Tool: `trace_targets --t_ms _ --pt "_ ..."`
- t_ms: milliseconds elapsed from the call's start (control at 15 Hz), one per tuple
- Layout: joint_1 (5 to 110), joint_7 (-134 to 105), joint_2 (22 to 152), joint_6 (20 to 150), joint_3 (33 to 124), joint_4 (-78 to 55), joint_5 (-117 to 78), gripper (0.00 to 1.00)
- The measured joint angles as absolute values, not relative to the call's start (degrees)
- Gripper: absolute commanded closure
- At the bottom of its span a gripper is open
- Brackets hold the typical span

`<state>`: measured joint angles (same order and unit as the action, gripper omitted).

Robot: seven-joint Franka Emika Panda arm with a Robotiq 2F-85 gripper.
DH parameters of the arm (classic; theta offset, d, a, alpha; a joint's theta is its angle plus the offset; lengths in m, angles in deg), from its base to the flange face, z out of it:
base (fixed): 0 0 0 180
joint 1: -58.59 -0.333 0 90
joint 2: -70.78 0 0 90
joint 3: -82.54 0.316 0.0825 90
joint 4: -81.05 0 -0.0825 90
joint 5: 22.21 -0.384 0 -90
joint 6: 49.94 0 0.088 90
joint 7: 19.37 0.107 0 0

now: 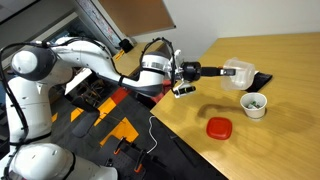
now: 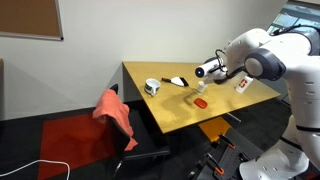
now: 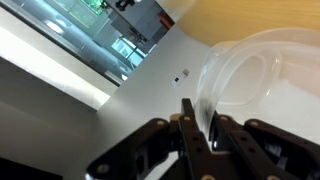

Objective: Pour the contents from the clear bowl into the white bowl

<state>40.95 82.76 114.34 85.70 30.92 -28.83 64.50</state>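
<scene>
White rounded arm (image 1: 85, 55), black cable (image 1: 152, 42), black end effector (image 1: 218, 70)

1. Likely an office or lab room.
2. A plain white wall (image 2: 100, 45) carries a corkboard (image 2: 30, 18) at far left.
3. A wooden worktop (image 2: 170, 110) stands by a chair (image 2: 145, 155) draped with cloth (image 2: 113, 110).
4. Cables (image 1: 150, 132) trail on the floor; the wrist view shows glazed partitions (image 3: 70, 35).
</scene>
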Motion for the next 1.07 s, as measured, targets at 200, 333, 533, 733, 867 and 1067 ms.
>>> trace_targets --t_ms 200,333,533,733,867,1067 --pt "45.98 85.91 105.86 85.58 39.46 -31.20 70.17 0.97" --pt "51.22 86.67 100.62 85.66 46.57 -32.65 73.31 0.97" --pt "60.35 86.62 95.04 87.98 57.05 -34.54 74.87 0.97" --pt "67.86 85.44 92.82 95.09 63.80 -35.57 74.83 0.97" --pt "71.30 83.63 92.72 100.74 66.16 -35.75 74.65 0.97" --pt "74.59 78.56 92.95 108.52 67.81 -35.94 72.92 0.97"
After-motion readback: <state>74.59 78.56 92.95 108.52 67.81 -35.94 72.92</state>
